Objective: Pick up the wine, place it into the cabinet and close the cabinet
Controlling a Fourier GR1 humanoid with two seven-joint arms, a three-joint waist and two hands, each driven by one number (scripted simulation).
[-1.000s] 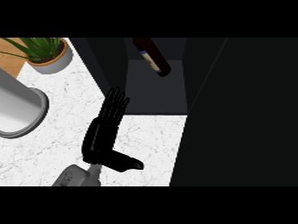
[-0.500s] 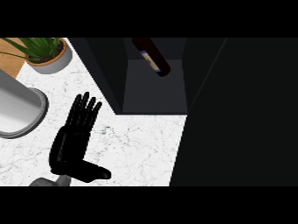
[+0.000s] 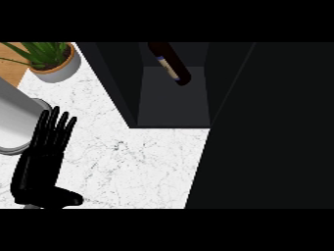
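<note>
The wine (image 3: pixel 171 62) stands inside the dark cabinet (image 3: pixel 173 105), up at the back. Left hand (image 3: pixel 39 164) hovers over the marble tabletop (image 3: pixel 126 157), fingers straight and spread, holding nothing, beside the grey cylinder (image 3: pixel 7 117). A potted plant (image 3: pixel 50 59) sits behind.

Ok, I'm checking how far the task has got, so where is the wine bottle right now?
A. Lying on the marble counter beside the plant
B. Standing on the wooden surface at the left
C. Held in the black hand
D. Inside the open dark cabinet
D: the wine bottle sits inside the open cabinet, while the left hand lies open over the counter and holds nothing.
</note>
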